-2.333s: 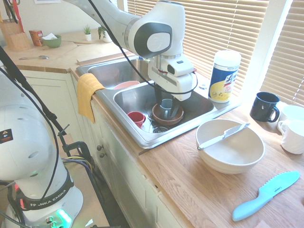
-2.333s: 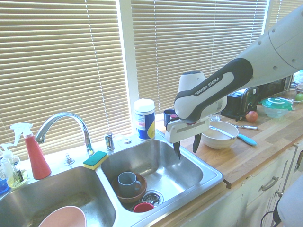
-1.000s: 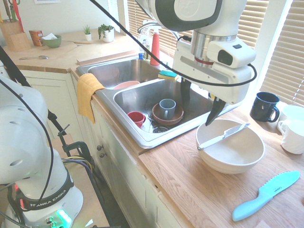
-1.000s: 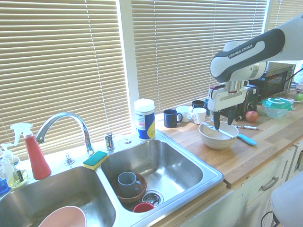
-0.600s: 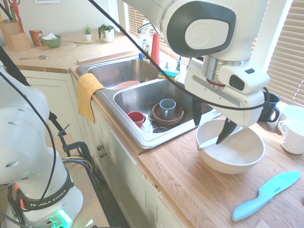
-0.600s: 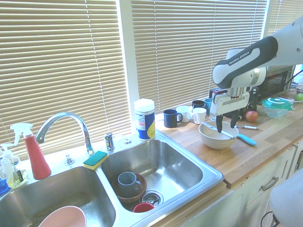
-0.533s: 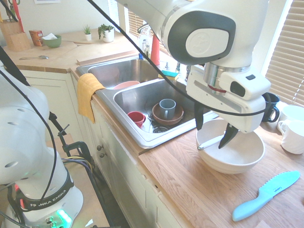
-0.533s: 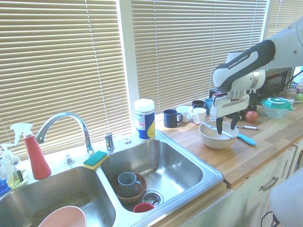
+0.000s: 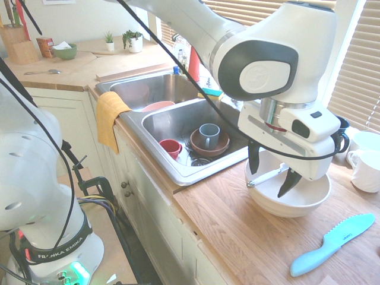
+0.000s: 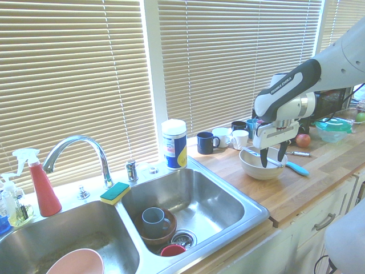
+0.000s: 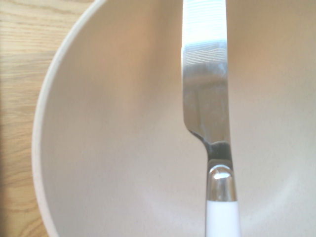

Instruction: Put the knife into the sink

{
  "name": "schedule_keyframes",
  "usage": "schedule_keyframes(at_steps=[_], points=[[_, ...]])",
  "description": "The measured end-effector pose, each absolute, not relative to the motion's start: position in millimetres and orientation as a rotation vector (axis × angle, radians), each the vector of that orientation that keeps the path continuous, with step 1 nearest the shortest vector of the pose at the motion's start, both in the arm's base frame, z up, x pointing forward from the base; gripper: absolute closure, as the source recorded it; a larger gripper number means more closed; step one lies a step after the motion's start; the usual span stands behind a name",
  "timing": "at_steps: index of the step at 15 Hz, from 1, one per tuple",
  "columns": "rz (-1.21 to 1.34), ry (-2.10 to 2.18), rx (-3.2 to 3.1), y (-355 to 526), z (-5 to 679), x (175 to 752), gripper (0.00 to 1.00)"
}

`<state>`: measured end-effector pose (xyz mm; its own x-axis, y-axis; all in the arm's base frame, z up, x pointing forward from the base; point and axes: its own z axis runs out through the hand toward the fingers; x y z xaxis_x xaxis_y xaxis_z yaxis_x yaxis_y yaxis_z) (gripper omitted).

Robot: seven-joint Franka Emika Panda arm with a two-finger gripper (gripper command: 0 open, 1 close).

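The knife [image 9: 265, 177] is laid across the rim of the white bowl [image 9: 297, 205] on the wooden bench [image 9: 249, 237], so it bridges the bowl instead of lying flat on the wood. My guess is that's what makes it grabbable: there's air under the middle, so fingers can get round it without scraping the bench.

Going left to right in the first exterior view: yellow cloth [image 9: 110, 116] draped over the front edge of the sink [image 9: 157, 127], which has two basins. The near one already holds a red cup [image 9: 171, 147] and a grey mug [image 9: 208, 135] sitting in a brown bowl [image 9: 209, 143], so there's clutter where the knife has to land. Then the bowl with the knife, just beside the sink's corner. The gripper [image 9: 271, 175] hangs over the bowl with its fingers spread apart, one on each side of the knife, nothing held yet. Looks lined up to pinch across it.

The wrist view backs that up: blade and white handle run straight through the bowl's middle [image 11: 212, 123]. Further right on the bench lies a teal serrated knife [image 9: 332, 244], well apart and not the one wanted.

Risk as I see it: a thin knife resting on a rim could tip or slide into the bowl when the fingers come together.
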<state>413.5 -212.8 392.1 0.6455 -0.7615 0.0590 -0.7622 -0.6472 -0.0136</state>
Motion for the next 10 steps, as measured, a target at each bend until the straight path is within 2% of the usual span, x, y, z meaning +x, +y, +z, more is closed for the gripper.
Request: schedule_keyframes(at_steps=[10], points=[[0.095, -1.306, 2.841, -209.2, 394.0, 415.1, 1.00]])
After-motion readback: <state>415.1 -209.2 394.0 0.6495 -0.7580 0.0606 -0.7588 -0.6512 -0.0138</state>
